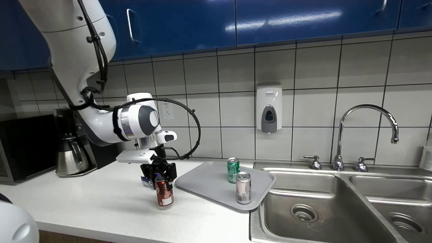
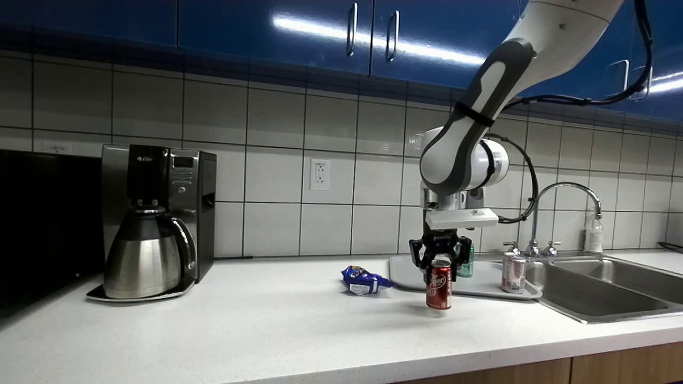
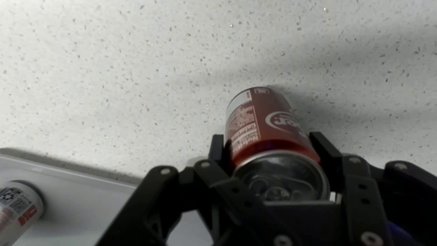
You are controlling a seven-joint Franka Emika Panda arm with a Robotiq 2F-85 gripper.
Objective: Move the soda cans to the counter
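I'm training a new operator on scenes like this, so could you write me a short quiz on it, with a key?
1. What is the gripper holding?

2. True or false: the blue packet lies on the counter.

3. How many cans stand on the grey tray?
A: one
B: two
C: three

Key:
1. The dark red can.
2. True.
3. B: the green can and the silver-grey can.
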